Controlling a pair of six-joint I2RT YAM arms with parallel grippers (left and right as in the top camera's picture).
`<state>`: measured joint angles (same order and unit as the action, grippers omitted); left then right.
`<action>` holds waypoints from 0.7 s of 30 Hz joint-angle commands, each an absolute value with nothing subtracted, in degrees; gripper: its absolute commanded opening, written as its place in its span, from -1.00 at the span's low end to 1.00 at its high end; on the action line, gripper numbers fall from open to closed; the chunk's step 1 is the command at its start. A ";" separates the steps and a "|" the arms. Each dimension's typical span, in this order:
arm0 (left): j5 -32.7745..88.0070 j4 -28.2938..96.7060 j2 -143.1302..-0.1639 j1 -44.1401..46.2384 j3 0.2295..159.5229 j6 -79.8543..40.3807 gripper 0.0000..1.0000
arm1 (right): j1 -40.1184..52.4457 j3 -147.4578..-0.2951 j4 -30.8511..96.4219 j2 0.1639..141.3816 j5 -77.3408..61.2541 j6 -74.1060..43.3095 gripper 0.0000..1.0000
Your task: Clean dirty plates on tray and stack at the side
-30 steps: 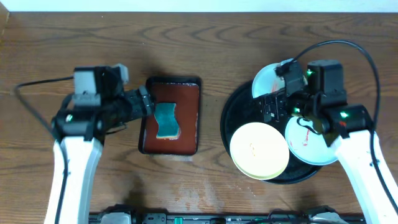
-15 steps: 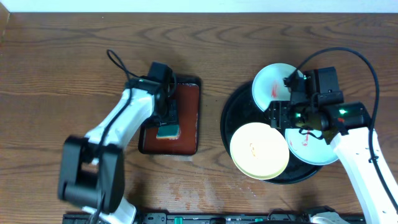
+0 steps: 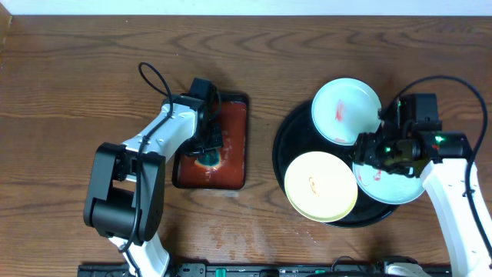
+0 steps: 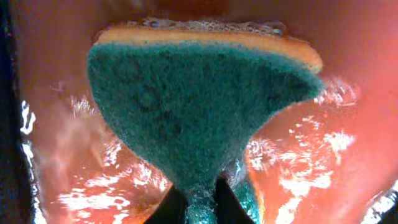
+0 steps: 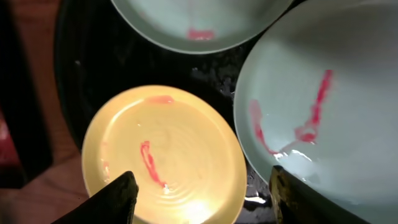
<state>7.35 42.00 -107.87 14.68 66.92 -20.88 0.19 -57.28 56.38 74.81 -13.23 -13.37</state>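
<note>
Three plates lie on the round black tray (image 3: 289, 146): a white plate (image 3: 346, 110) with a red smear at the back, a pale yellow plate (image 3: 320, 186) in front, and a red-smeared white plate (image 3: 393, 183) on the right. My right gripper (image 3: 378, 151) hovers open above the tray. In the right wrist view its fingertips (image 5: 118, 198) straddle the gap between the yellow plate (image 5: 165, 155) and the right white plate (image 5: 323, 106), holding nothing. My left gripper (image 3: 208, 148) is shut on a green and orange sponge (image 4: 199, 106), pinching its middle.
The sponge sits in a small rectangular reddish-brown tray (image 3: 234, 135) left of centre, wet and glistening (image 4: 323, 149). Brown wood-grain tabletop (image 3: 261, 46) surrounds both trays. The right arm's cable (image 3: 453, 81) loops above the black tray.
My left arm swung in over the reddish-brown tray and its jaws closed on the sponge. My right gripper shifted rightward over the black tray and its jaws narrowed somewhat.
</note>
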 commanded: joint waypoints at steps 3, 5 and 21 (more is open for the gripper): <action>6.61 45.21 -100.12 14.46 67.77 -17.58 -0.85 | -1.19 -51.92 51.40 79.48 -18.02 -8.45 0.15; 7.09 45.87 -96.31 14.57 67.79 -17.61 -0.85 | -1.19 -50.13 48.95 81.54 -17.91 -8.49 0.06; 11.35 45.76 -77.67 17.82 67.79 -17.61 -0.85 | -0.82 -46.02 39.51 96.38 -16.56 -11.77 -0.97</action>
